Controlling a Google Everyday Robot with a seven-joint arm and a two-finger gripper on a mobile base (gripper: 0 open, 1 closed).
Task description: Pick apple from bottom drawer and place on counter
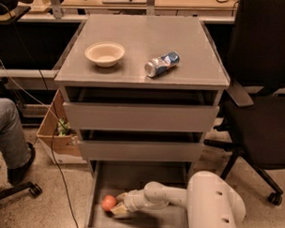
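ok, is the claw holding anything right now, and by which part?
Cannot tell. The claw sits low in the bottom drawer, right up against the apple, but whether it actually grips the apple does not show.

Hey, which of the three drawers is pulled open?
The bottom drawer: its floor is exposed, holding the apple with the gripper right beside it. The top drawer and middle drawer show only their fronts.
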